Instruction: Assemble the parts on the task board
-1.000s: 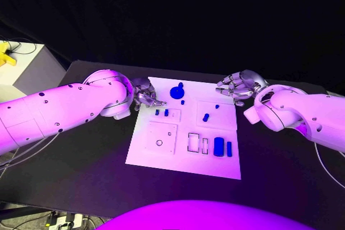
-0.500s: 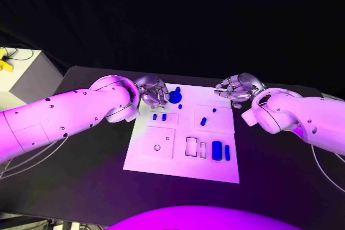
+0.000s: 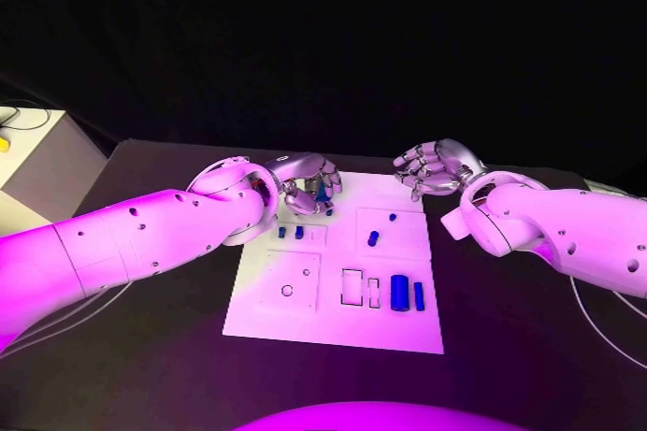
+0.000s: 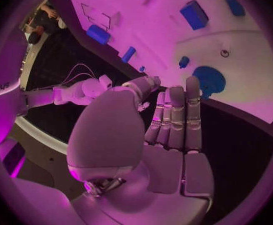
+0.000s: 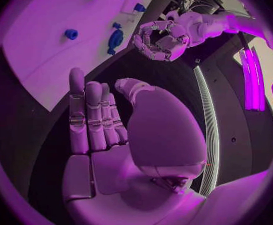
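Left hand [image 3: 308,183] is hovering empty, fingers loosely curled, over the task board's [image 3: 337,319] far-left corner, likely lining up on the blue disc part [image 4: 209,81]; right hand [image 3: 429,168] is waiting spread, far right.

The left hand [image 3: 308,190] has moved over the round blue part [image 4: 209,81].

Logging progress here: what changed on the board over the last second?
The left robot hand moved from the white task board's left edge toward the round blue part, holding nothing. The right robot hand stayed by the far-right corner; the small blue parts kept their places.
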